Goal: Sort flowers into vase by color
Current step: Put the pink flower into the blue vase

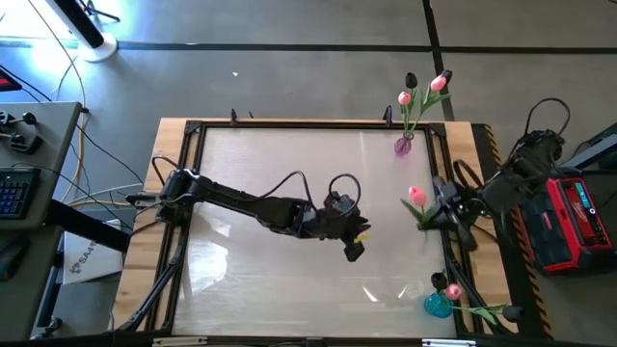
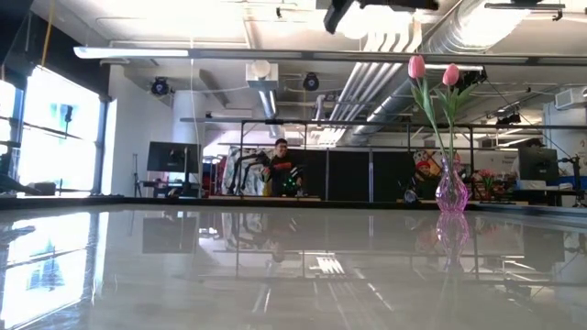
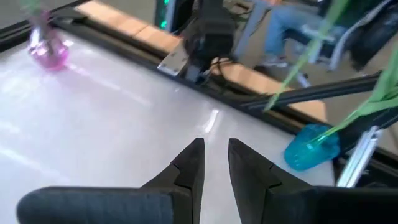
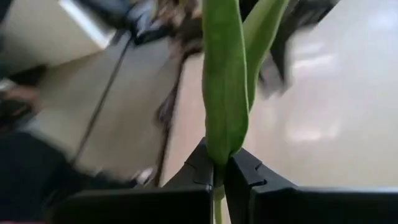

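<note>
While the right gripper [image 4: 217, 171] clamps a pink tulip [image 1: 416, 196] by its stem at the right edge of the high view, the step in hand looks like carrying it to a vase. Next it needs lowering toward the blue vase at lower right. The left gripper [image 3: 216, 163], mid-bench, is parted and empty. The blue vase [image 1: 438, 306] sits lower right; its flowers are hard to make out.

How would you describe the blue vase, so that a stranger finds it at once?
Look along the table's right edge to its near corner. The blue vase stands there, squat and turquoise, holding a pink tulip. The only other vase, at the far corner, is pink.
</note>
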Tool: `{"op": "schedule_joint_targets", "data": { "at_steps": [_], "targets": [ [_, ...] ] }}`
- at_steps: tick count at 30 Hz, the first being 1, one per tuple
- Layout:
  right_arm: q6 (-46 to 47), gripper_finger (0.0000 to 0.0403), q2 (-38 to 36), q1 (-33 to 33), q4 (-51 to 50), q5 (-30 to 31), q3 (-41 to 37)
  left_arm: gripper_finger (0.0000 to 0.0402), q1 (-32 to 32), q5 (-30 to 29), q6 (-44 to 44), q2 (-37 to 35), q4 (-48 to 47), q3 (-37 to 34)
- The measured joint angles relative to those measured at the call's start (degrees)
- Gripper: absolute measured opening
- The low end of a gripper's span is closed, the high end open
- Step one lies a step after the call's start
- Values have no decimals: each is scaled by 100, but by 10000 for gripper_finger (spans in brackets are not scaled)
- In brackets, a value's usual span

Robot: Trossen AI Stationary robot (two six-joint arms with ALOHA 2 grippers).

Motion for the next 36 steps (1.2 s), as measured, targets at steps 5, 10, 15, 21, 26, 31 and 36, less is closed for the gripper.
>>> {"op": "schedule_joint_targets", "data": {
  "at_steps": [5, 10, 15, 21, 26, 31, 36],
  "targets": [
    [509, 1, 15, 715, -301, -613, -158, 60, -66, -376, -523, 0, -678, 0],
    [970, 0, 17, 1507, -235, -230, -343, 60, -90, -560, -1023, 0, -1228, 0],
    [1347, 0, -14, 2368, -10, 332, -727, 60, -105, -976, -1277, 0, -1491, 0],
    [1697, 0, -19, 3272, 710, 1077, -1196, 60, -54, -1013, -1358, 0, -1504, 0],
    [1793, 0, -20, 3968, 1200, 1913, -1259, 60, 25, -1015, -1431, 0, -1505, 0],
    [1924, 0, 7, 4659, 1331, 2905, -1259, 60, 119, -1015, -1431, 0, -1503, 0],
    [2142, 0, 176, 5102, 1315, 3671, -1259, 60, 178, -1000, -1421, 0, -1501, 0]
  ]
}}
